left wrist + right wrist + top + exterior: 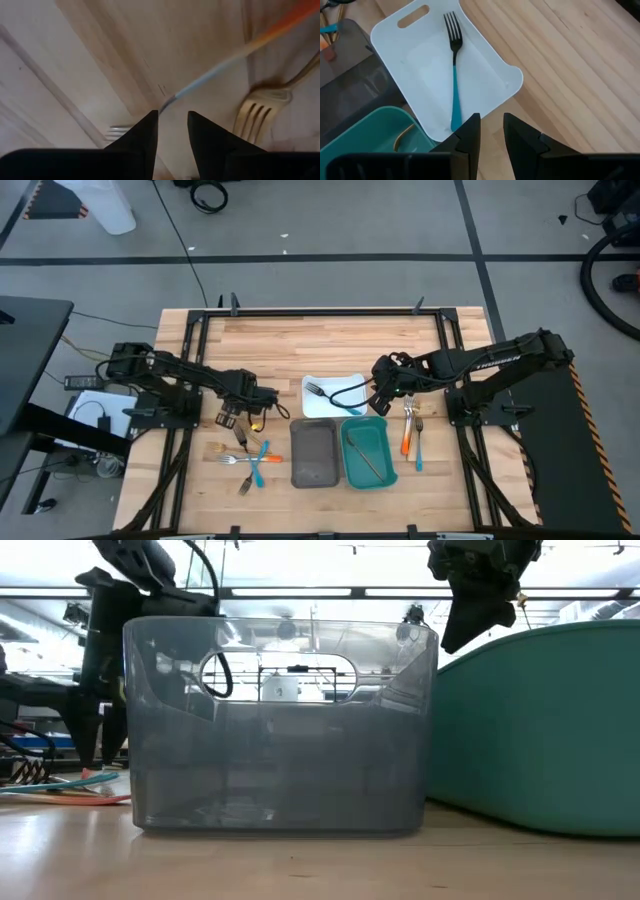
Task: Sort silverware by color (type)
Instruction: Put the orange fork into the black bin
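I have three trays in a cluster at the middle of the table [330,330]: one white tray [352,385], one grey tray [314,453] and one teal tray [367,452]. The white tray holds a single teal-handled fork [455,75] with dark tines. The teal tray holds one gold utensil [366,457]; I cannot tell whether it is a fork, spoon or knife. The grey tray looks bare from above.

My left gripper [237,417] hangs low over the wood to the left of the grey tray, its fingers [145,135] apart with nothing between them. Just under it lie a silver-tined fork with an orange handle [235,52] and one gold fork [260,112]. In front of that gripper lies a small heap of loose silverware [250,460] with orange, teal and gold handles; I make out about four pieces but cannot count them surely.

My right gripper [381,393] hovers at the near right corner of the white tray, fingers apart and holding nothing. To the right of the teal tray lie at least three more pieces side by side: one orange-handled [407,432], one blue-handled [419,445], one gold.
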Available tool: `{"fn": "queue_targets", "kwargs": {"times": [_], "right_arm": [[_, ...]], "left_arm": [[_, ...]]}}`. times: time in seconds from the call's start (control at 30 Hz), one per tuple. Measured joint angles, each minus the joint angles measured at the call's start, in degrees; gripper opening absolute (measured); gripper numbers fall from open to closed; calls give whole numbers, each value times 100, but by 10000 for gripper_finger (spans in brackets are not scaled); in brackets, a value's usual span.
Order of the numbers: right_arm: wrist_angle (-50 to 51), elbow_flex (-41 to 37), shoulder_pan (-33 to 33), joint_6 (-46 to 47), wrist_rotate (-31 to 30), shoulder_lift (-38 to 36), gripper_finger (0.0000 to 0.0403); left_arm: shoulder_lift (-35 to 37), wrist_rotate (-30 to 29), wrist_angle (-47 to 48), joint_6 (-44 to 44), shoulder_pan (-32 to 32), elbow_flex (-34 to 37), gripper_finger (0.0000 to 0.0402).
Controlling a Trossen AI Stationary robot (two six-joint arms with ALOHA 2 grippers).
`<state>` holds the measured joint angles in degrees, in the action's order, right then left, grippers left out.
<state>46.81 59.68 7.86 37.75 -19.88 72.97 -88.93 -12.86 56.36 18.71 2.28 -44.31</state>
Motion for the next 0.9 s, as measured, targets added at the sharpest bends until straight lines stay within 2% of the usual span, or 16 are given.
{"fn": "queue_targets", "kwargs": {"times": [0.33, 0.47, 0.67, 0.77, 0.9], "right_arm": [[-86, 0, 0, -47, -4, 0, 95], [-96, 0, 0, -47, -6, 0, 95], [-106, 0, 0, -58, -55, 0, 95], [-142, 0, 0, -91, -124, 0, 95], [-138, -2, 0, -91, -136, 0, 95]], "left_arm": [[-117, -157, -85, 1261, 141, 4, 115], [-115, -148, -301, 1807, 212, 205, 115], [-91, -181, -590, 2095, 213, 452, 111], [-91, -179, -590, 2071, 213, 457, 91], [-95, -200, -590, 1921, 213, 461, 37]]}}
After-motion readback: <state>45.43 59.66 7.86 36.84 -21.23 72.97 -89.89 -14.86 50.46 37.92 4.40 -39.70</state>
